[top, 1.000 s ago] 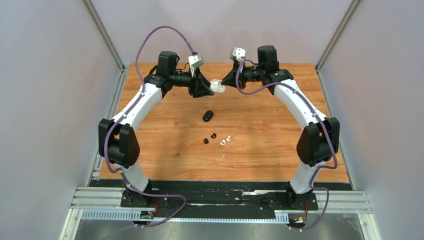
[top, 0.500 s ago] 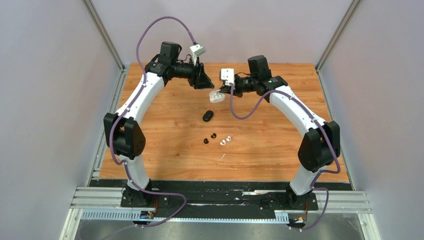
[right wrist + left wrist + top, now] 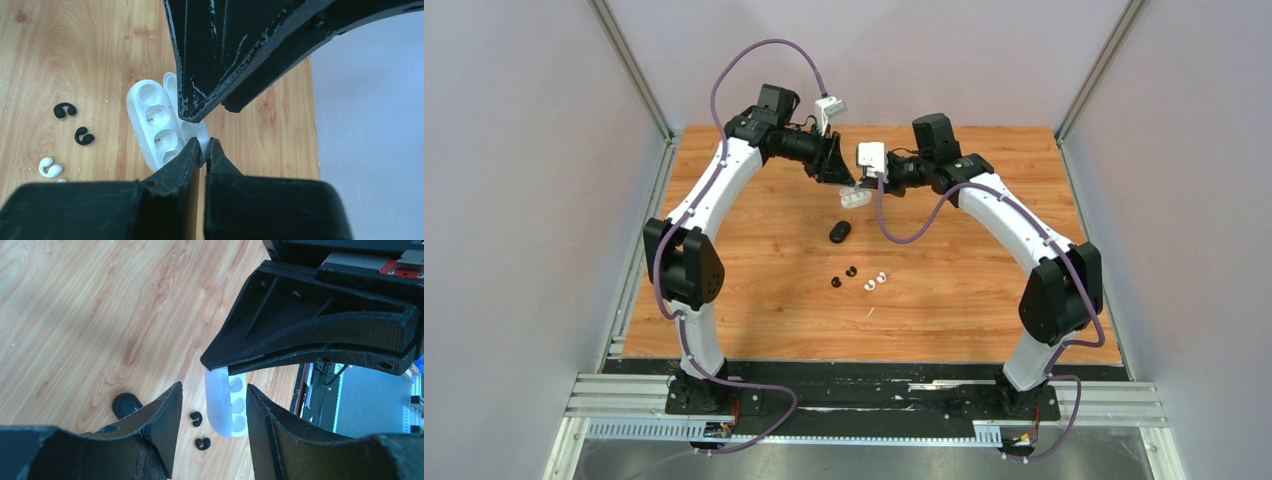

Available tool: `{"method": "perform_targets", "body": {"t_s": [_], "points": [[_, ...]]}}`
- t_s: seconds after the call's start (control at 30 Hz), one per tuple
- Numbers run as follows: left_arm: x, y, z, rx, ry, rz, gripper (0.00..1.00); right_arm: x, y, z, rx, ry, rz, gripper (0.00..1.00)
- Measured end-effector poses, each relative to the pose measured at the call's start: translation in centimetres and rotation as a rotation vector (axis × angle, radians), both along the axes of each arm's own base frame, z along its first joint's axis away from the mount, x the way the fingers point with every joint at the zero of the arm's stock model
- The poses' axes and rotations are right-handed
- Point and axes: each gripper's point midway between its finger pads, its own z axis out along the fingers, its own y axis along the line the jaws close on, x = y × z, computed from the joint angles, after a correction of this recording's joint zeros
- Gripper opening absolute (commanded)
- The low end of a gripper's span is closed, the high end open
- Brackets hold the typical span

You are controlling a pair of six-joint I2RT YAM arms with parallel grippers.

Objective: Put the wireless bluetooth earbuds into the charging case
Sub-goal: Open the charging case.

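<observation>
A white charging case (image 3: 855, 197) hangs open above the table's far middle, its empty wells (image 3: 156, 116) showing. My right gripper (image 3: 205, 145) is shut on the case's thin lid. My left gripper (image 3: 213, 387) is open, and the case (image 3: 219, 402) hangs between its fingers with a gap on each side. Two black earbuds (image 3: 851, 271) (image 3: 836, 283) and two white earbuds (image 3: 881, 277) (image 3: 870, 286) lie loose on the wood in the middle. The left wrist view shows the black pair (image 3: 196, 419) (image 3: 202, 443) beneath the case.
A shut black pill-shaped case (image 3: 840, 232) lies on the table just below the two grippers, also seen in the left wrist view (image 3: 125, 404). Grey walls with metal posts stand on three sides. A black rail (image 3: 864, 380) runs along the near edge.
My right gripper has carried the white case lower. My left gripper has turned; its fingers straddle the case, and they have narrowed a little.
</observation>
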Motion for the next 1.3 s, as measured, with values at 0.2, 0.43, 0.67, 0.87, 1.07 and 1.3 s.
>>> {"method": "perform_targets", "body": {"t_s": [0.2, 0.43, 0.67, 0.87, 1.07, 1.3], "points": [[-0.3, 0.3, -0.6, 0.025, 0.023, -0.001, 0.52, 0.1, -0.1, 0.0, -0.003, 0.000, -0.005, 0.00], [-0.2, 0.0, -1.4, 0.033, 0.040, -0.008, 0.44, 0.0, 0.0, -0.1, -0.005, 0.002, -0.004, 0.00], [-0.2, -0.5, -1.4, 0.021, 0.046, -0.026, 0.39, 0.1, -0.2, -0.1, -0.013, 0.001, -0.016, 0.00], [-0.3, -0.7, -1.6, 0.013, 0.054, -0.036, 0.34, 0.1, -0.2, -0.2, -0.016, 0.007, -0.019, 0.00], [-0.3, -0.9, -1.5, 0.002, 0.059, -0.049, 0.26, 0.2, -0.2, -0.1, -0.018, 0.010, -0.028, 0.00], [-0.3, -0.9, -1.5, -0.001, 0.057, -0.053, 0.33, 0.3, 0.0, 0.3, -0.006, 0.025, -0.041, 0.00]]}}
